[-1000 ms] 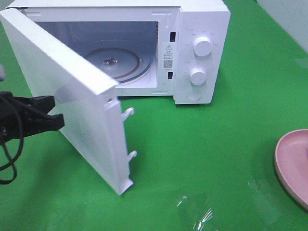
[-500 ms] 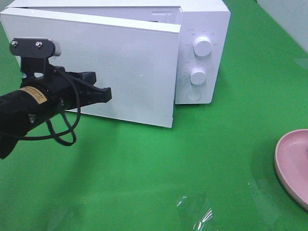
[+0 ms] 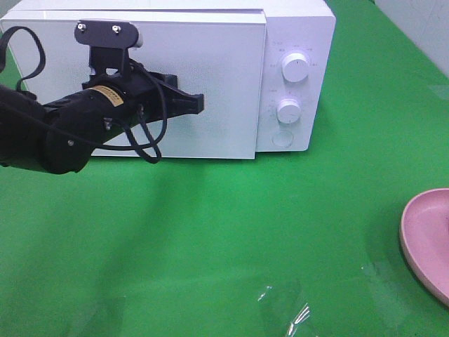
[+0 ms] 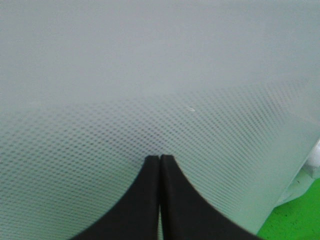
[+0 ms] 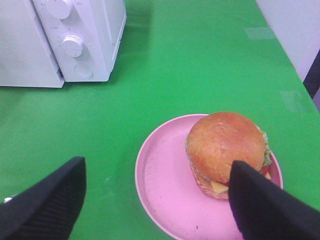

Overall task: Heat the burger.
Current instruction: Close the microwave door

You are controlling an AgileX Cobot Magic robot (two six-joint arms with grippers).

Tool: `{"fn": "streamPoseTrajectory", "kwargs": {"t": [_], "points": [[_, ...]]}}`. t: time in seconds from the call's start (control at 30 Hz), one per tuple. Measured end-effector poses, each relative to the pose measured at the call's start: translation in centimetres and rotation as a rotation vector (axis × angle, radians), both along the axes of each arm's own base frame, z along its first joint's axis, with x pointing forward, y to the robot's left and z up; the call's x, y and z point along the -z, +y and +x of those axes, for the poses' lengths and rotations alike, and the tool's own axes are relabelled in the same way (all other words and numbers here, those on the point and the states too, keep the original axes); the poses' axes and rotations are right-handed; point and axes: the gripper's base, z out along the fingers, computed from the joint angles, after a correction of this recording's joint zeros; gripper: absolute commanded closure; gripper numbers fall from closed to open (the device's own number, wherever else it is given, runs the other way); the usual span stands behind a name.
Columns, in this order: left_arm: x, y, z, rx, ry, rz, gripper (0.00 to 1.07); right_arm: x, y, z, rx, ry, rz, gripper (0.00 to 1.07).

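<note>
Burger [image 5: 226,148] sits on the pink plate [image 5: 160,185], toward one side of it, well apart from the microwave [image 3: 295,77], and it is not inside the oven. The microwave door [image 3: 210,84] looks almost closed but still slightly ajar in the high view, and the left gripper [image 3: 199,103], fingers pinched together on nothing, has its tips pressed against the door's mesh front. The right gripper [image 5: 157,200] hovers above the plate with its fingers spread wide, nothing between them, the burger just beside one finger. Judged against the task, heating calls for the burger to be in the chamber, so the nearly shut door seems out of order; it would need opening before the burger goes in. For the push itself, contact near the door's free edge, beside the control panel [image 3: 291,84], gives the firmest latch, and pressure should be straight in, not sliding across the mesh. For the pick-up, the right gripper should centre over the bun and close gently to avoid squashing it.
</note>
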Motion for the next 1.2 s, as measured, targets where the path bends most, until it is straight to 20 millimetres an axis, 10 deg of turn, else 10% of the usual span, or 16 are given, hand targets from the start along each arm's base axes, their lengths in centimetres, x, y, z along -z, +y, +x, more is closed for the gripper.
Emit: {"fn": "streamPoseTrajectory", "kwargs": {"t": [0.8, 1.07, 1.2], "points": [[2.5, 0.4, 2.2, -0.092, 0.204, 0.069, 1.07, 0.0, 0.0, 0.0, 0.0, 0.0, 0.0, 0.32], [-0.4, -0.1, 1.3, -0.065, 0.19, 0.028, 1.07, 0.0, 0.0, 0.0, 0.0, 0.0, 0.0, 0.32], [-1.5, -0.7, -0.7, 0.002, 0.264, 0.039, 0.88, 0.0, 0.0, 0.0, 0.0, 0.0, 0.0, 0.32]]}}
